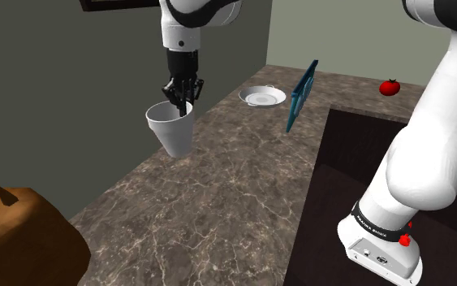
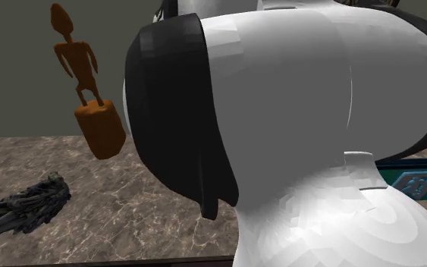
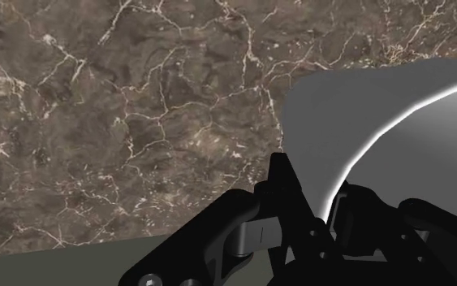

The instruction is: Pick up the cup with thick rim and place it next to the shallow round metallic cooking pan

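- Shoulder view: end effector (image 1: 183, 93) pointing down over the far left part of the table (image 1: 218, 203), clamped on the wall of the cup (image 1: 172, 128) at its rim. One finger inside, one outside.
- Wrist view: same grip. Bright rim of the cup (image 3: 348, 122) passing between the black fingers of the end effector (image 3: 320, 215), no gap visible on either side.
- Grasp step judged done.
- Lift: cannot tell. Base of cup low, either on the table or just above it.
- Pan (image 1: 262, 97): shallow, round, pale, farther along the table toward the shoulder view's right, well apart from the cup.
- Blue flat panel (image 1: 302, 96) standing on edge just to the right of the pan in the shoulder view; tomato (image 1: 390, 87) farther right again.
- Left to do, by judgement: raise cup clear, carry toward the shoulder view's right, set down upright just beside the pan, release.
- Cup relative to end effector: directly beneath, held by the rim, wall pinched between the fingers, body reaching down toward the table.
- Risk, by judgement: pinch on the rim alone, so possible swing or slip in transit. Little room between pan and panel, so nearer side of the pan likely safer for the set-down.
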### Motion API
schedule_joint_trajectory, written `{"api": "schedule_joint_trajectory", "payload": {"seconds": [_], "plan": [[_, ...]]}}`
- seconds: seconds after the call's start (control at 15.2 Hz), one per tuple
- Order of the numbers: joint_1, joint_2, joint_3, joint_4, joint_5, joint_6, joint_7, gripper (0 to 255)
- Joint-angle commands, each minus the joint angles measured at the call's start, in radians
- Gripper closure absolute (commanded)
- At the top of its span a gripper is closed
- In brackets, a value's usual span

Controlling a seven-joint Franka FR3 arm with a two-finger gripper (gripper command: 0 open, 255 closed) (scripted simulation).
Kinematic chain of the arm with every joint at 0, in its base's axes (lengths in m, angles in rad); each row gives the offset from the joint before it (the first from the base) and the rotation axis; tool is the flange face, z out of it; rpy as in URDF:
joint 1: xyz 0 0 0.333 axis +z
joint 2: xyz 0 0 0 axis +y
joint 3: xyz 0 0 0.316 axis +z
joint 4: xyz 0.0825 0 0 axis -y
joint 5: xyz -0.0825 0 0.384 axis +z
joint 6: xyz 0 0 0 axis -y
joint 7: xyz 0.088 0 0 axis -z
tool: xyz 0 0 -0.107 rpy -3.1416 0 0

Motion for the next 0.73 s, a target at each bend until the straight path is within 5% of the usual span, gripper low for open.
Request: {"api": "schedule_joint_trajectory", "payload": {"seconds": [0.0,0.66], "plan": [[-0.001,-0.003,-0.001,0.023,0.000,-0.026,0.000,255],[-0.027,-0.020,-0.025,0.101,0.005,-0.126,-0.040,255]]}}
